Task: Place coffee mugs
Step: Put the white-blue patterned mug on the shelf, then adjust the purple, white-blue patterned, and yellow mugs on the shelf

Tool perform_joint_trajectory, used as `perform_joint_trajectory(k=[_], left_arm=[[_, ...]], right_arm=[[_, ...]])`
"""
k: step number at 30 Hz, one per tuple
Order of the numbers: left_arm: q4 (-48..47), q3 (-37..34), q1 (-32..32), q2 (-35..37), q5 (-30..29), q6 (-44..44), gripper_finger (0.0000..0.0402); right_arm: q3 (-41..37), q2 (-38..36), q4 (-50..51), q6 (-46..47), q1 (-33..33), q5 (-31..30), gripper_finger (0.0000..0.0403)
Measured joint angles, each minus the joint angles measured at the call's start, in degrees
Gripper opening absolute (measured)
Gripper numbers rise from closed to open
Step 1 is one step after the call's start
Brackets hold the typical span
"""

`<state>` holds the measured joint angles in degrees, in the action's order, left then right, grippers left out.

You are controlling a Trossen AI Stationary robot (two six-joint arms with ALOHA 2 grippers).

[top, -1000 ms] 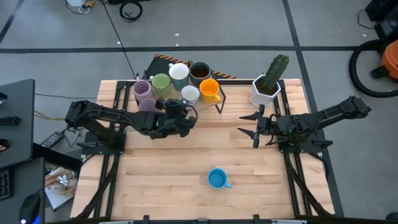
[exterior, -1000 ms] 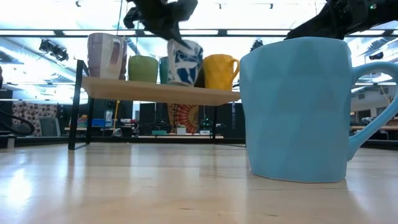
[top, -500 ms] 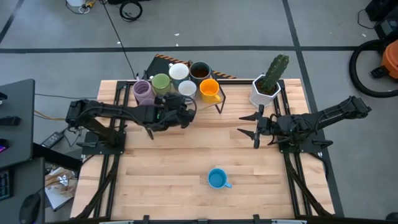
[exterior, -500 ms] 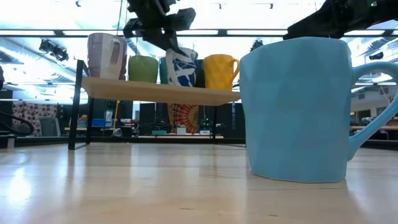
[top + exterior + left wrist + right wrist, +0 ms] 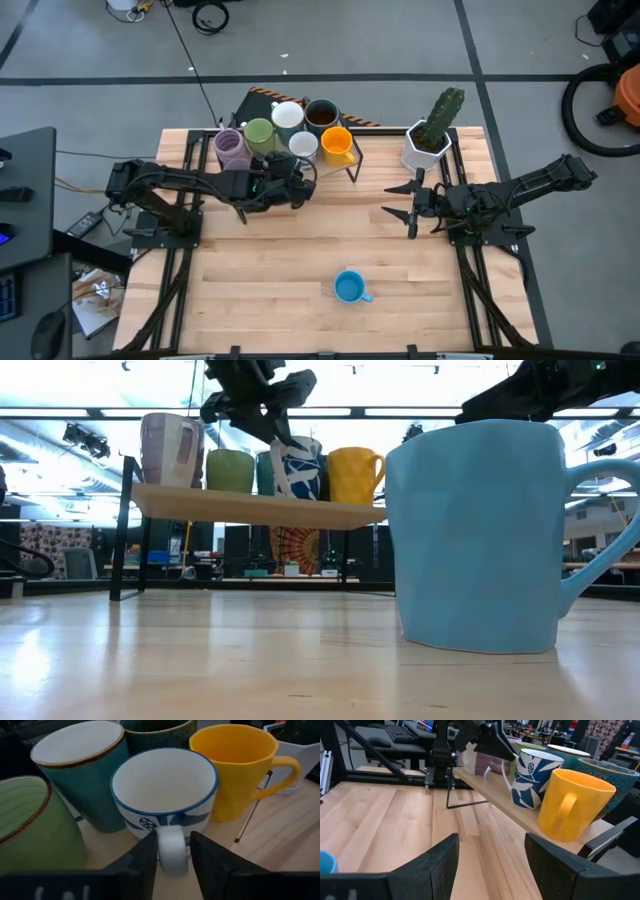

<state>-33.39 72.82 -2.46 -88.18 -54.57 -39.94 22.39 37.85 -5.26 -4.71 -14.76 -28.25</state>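
A white mug with blue patterns (image 5: 162, 795) stands upright on the wooden shelf (image 5: 250, 508) at the table's far side, between the green mug (image 5: 30, 830) and the orange mug (image 5: 235, 765). My left gripper (image 5: 173, 840) is opening around its handle. Purple (image 5: 231, 147), white (image 5: 288, 115) and dark brown (image 5: 321, 115) mugs also stand on the shelf. The blue mug (image 5: 349, 288) sits upright on the table near the front middle. My right gripper (image 5: 412, 210) hovers open over the table's right half, touching nothing. My left gripper has the white and blue mug's handle (image 5: 172, 855) loosely between its two fingers, one on each side. The fingers (image 5: 278, 430) slant down from the table's near left side. The mug stands upright with its base on the shelf (image 5: 520, 817).
A white faceted pot with a green cactus (image 5: 432, 135) stands at the far right, just beyond my right gripper. The shelf rests on thin black legs (image 5: 128, 530). Bare wood lies between the shelf and the blue mug (image 5: 480, 535). Black arm frames run along both side edges.
My left gripper carried the white and blue mug toward the far edge and lowered it. A second ago the mug hung tilted just over the shelf; now it stands upright on the shelf beside the orange mug. My right arm kept still.
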Motion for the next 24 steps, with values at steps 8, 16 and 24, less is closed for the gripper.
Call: perform_joint_trajectory(k=[8, 16, 24], left_arm=[[0.3, 0.0, -0.8, 0.4, 0.1, 1.4, 0.0204], [2.6, -0.1, -2.5, 3.0, 0.0, 4.6, 0.0235], [7.5, -0.1, -4.4, 6.4, -0.5, 14.6, 0.0235]], right_arm=[[0.0, 0.0, 0.0, 0.0, 0.0, 0.6, 0.0232], [0.0, 0.0, -0.2, 0.1, 0.0, 1.3, 0.0232], [0.0, 0.0, -0.8, -0.3, 0.2, 0.8, 0.0232]])
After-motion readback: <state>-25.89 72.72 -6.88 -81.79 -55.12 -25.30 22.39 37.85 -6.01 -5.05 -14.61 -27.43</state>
